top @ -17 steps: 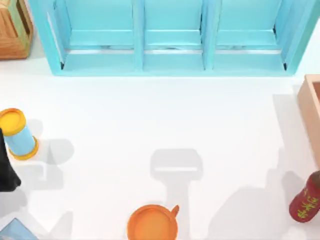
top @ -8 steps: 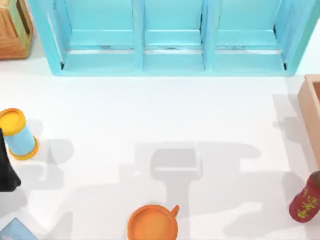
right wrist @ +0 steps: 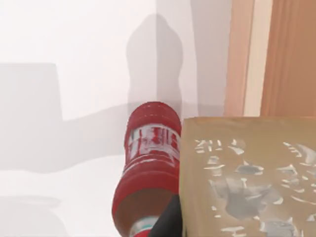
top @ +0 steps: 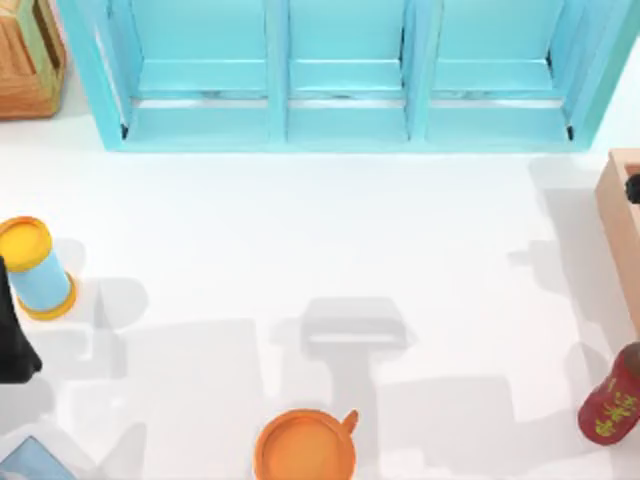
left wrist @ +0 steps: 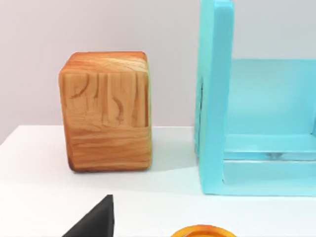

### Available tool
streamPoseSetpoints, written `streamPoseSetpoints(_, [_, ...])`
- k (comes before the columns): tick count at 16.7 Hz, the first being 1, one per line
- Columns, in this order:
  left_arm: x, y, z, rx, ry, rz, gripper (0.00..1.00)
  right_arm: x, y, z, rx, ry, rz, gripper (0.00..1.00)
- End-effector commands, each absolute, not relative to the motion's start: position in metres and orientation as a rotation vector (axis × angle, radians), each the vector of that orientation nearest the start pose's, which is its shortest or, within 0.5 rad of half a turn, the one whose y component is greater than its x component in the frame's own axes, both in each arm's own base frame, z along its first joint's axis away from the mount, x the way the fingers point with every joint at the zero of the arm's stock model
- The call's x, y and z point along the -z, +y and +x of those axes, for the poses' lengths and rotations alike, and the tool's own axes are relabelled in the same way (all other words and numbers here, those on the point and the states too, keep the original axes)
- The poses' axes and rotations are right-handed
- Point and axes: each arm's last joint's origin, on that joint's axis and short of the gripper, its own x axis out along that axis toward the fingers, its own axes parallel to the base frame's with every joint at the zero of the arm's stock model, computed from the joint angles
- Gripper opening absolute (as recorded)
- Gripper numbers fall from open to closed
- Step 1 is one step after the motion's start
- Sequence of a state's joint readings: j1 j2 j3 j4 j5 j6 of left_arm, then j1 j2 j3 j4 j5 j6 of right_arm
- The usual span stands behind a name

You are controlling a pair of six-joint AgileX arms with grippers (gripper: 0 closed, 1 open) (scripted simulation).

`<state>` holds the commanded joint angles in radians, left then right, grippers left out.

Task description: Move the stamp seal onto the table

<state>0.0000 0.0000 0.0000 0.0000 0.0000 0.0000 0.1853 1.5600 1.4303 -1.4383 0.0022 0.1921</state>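
Observation:
The stamp seal (right wrist: 247,177), a tan block with a patchy white mark on its face, sits very close in the right wrist view. One dark finger (right wrist: 170,223) presses against its side, so my right gripper is shut on it, raised above the white table (top: 300,230). A black bit of my right gripper (top: 632,188) shows at the right edge of the top view. My left arm (top: 15,330) stays parked at the left edge.
Beneath the held block stands a red bottle (right wrist: 148,163) (top: 612,400), beside a wooden box (top: 622,230). An orange cup (top: 305,447) is at the front, a yellow-and-blue can (top: 35,268) at left. A light-blue shelf (top: 345,75) and a wooden block (left wrist: 106,111) line the back.
The arm's broad shadows have shifted across the table. A black part of my right gripper has come into view at the right edge over the wooden box. The objects have not moved.

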Motion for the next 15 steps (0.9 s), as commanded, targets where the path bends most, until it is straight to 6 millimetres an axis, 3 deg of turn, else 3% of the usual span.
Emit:
streamPoseSetpoints(5, [-0.16, -0.001, 0.106, 0.0, 0.0, 0.0, 1.0, -0.287, 0.059, 0.278, 0.011, 1.569, 0.009, 0.0])
streamPoseSetpoints(15, [-0.16, -0.001, 0.106, 0.0, 0.0, 0.0, 1.0, -0.231, 0.124, 0.338, 0.012, 1.573, 0.008, 0.0])
